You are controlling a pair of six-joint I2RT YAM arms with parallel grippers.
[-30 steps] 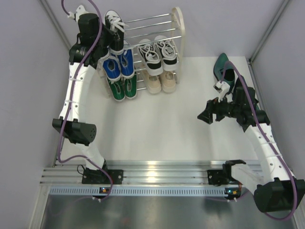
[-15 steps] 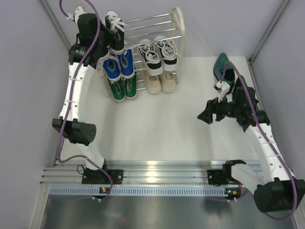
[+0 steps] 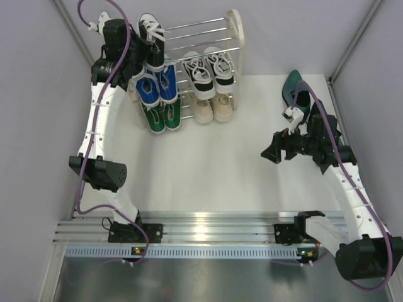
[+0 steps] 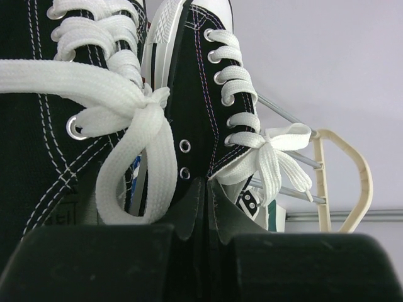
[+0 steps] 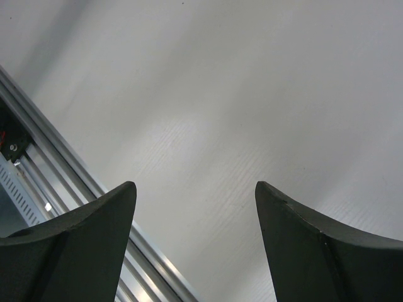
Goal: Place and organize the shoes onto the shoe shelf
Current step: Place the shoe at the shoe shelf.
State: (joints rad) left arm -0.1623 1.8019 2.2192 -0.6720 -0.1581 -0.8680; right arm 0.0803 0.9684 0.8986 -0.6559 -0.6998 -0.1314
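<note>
The black-and-white pair (image 3: 151,39) is found at the left end of the shoe shelf (image 3: 235,31), up by its top rods and directly above the blue pair (image 3: 157,85). Against the views of a second earlier, almost nothing is altered. The pair and the left arm (image 3: 101,113) are shifted by only a trace. The placing is therefore judged to be at its settling stage, with the release not yet made. Whether the soles already bear on the rods cannot be told.

In the left wrist view the two sneakers are seen side by side. They are of black canvas with pale stitching, white toe caps, metal eyelets and broad white laces tied in bows. The collar of the right-hand one is pinched by the left claw (image 4: 208,236), which is closed almost fully on the thin canvas.

Further down the shelf, the green pair (image 3: 165,116) is set on the lowest tier. The second black-and-white pair (image 3: 208,69) and the beige pair (image 3: 213,107) are set on the right half.

The dark green dress shoes (image 3: 293,88) are left on the worktop (image 3: 208,170) at the right rear, partly hidden by the right arm (image 3: 346,182). They are judged to be the last pair to be shelved. Near them the right claw (image 5: 195,189) is held wide apart over bare worktop, with nothing in its grasp.
</note>
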